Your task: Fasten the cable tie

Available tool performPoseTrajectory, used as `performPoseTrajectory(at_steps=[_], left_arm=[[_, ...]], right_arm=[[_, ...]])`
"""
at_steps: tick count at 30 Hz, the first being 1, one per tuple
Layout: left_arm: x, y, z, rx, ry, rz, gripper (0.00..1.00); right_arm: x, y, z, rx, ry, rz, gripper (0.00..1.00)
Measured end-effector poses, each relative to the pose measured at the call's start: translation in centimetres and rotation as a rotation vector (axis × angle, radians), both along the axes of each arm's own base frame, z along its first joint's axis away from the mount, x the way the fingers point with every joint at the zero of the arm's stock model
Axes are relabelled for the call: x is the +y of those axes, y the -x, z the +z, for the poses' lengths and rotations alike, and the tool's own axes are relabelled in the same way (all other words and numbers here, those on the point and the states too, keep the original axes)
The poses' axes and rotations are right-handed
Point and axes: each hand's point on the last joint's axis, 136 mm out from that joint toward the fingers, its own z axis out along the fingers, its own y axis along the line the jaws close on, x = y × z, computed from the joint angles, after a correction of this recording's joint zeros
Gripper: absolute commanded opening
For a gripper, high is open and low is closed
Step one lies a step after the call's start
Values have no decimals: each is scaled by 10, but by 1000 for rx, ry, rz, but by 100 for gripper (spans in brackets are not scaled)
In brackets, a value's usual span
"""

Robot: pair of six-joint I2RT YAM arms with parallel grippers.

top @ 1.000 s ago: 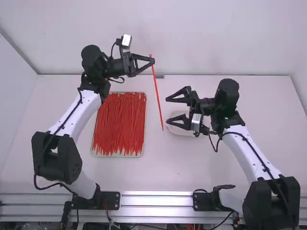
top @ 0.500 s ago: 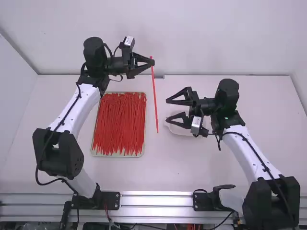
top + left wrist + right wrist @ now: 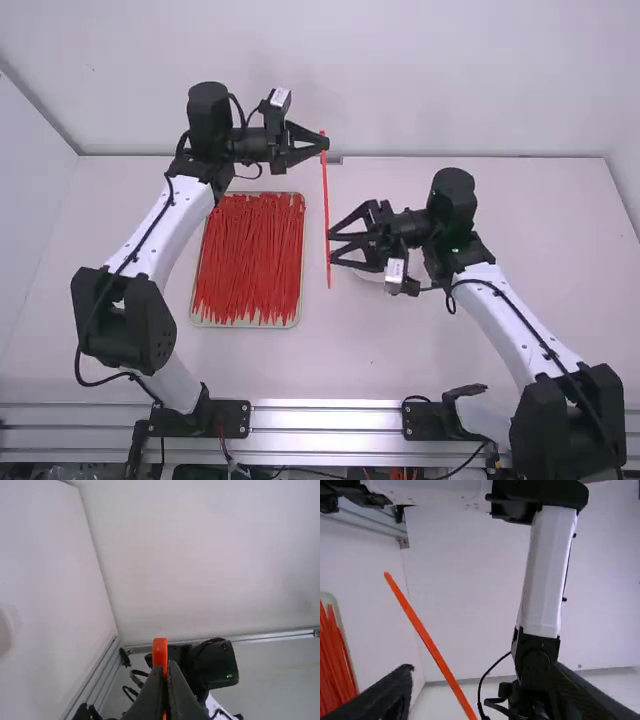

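Cable tie: 1 orange-red tie, held up off the table and nearly level. Its head end is farthest away and its tail points toward the near side of the table, ending just off the tray's right side.

Left gripper: clenched on the tie at its head end. In the left wrist view the 2 fingers are pressed together, with the tie's head poking out just past the tips. The arm is raised high, out beyond the tray's far edge.

Right gripper: closing, with its 2 fingers still partly open and nothing between the pads. It points across the table toward the tie's tail half. In the high view the fingertips sit just beside the tie, 1 above the other. In the right wrist view the tie crosses diagonally between the 2 spread fingers, nearer 1 of them. I see no contact, and how far the tie is in front of the tips cannot be told.

Tray: flat, rectangular, on the left half of the table by the left arm. It carries a dense pile of spare ties of the same orange-red, laid roughly parallel, lengthwise.

Table: white, with white walls behind and to the left.
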Motion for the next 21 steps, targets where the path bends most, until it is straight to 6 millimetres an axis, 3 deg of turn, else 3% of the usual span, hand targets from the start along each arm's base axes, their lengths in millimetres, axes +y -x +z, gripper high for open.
performPoseTrajectory(at_steps=[3, 7, 21], left_arm=[[0, 0, 0, -7, -1, 0, 2], [0, 0, 0, -8, -2, 0, 2], [1, -3, -1, -8, -5, 19, 2]], right_arm=[[0, 0, 0, 1, 0, 1, 47], [0, 0, 0, 1, 0, 2, 37], [0, 1, 1, -3, -1, 3, 22]])
